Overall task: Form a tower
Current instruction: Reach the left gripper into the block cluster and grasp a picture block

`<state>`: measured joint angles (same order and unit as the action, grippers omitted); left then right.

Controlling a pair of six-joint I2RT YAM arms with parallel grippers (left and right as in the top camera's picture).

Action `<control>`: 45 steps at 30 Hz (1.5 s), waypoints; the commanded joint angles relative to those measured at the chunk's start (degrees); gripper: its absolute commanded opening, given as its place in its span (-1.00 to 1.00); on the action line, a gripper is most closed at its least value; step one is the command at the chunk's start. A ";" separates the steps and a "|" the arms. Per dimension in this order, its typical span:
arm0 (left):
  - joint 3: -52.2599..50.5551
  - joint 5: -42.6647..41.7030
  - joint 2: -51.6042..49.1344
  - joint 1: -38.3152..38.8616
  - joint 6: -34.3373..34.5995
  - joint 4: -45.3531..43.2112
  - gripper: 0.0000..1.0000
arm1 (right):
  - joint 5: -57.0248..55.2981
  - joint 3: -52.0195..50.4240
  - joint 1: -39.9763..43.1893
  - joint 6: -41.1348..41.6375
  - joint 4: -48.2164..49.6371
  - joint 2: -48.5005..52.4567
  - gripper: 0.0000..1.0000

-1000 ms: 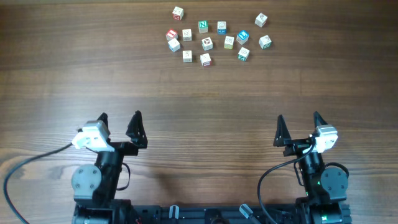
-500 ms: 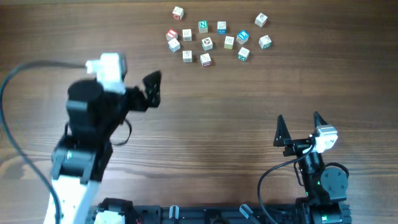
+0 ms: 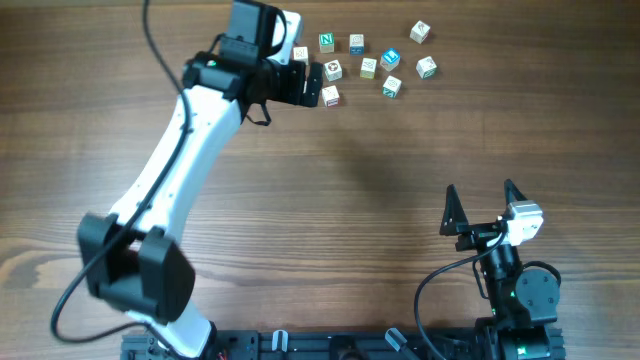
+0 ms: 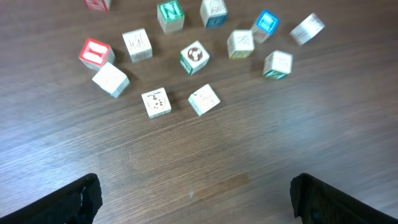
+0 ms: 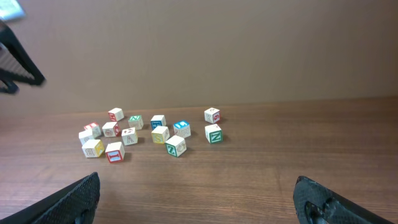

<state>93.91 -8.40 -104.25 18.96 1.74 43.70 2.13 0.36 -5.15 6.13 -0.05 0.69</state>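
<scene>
Several small pale wooden letter cubes lie singly in a loose cluster (image 3: 368,67) at the far side of the table; no tower is in view. My left gripper (image 3: 305,82) hangs open above the cluster's left part and hides some cubes in the overhead view. In the left wrist view, a red-faced cube (image 4: 95,53), a green N cube (image 4: 170,15) and a blue cube (image 4: 267,22) lie ahead of the left gripper (image 4: 196,205), with bare wood between its fingers. My right gripper (image 3: 480,195) rests open near the front edge, empty, and in its own view the right gripper (image 5: 199,205) faces the cluster (image 5: 160,134) from afar.
The wooden table (image 3: 400,150) is bare between the cubes and the right arm. The left arm's white link (image 3: 185,160) stretches diagonally across the left half. A black cable (image 3: 150,30) trails from the left wrist.
The left arm has swung from its rest near the front edge out over the cube cluster, jaws still open. The right arm has stayed put.
</scene>
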 commanded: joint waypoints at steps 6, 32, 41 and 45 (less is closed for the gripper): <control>0.70 -2.51 -5.44 0.55 -1.29 -2.67 1.00 | 0.72 -0.07 0.20 -0.13 0.13 -0.26 1.00; 0.72 9.60 -27.74 0.37 22.73 -25.42 -0.19 | 0.74 -0.07 0.20 -0.11 0.13 -0.26 1.00; 0.72 11.28 -9.77 0.68 22.53 -16.26 -0.66 | 0.74 -0.07 0.20 -0.11 0.13 -0.26 0.99; 0.72 11.30 2.05 3.87 22.58 -6.38 -0.69 | 0.72 -0.07 0.20 -0.11 0.11 -0.26 0.99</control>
<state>94.17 2.31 -108.49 20.18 24.36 33.91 2.13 0.36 -5.15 6.13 -0.01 0.73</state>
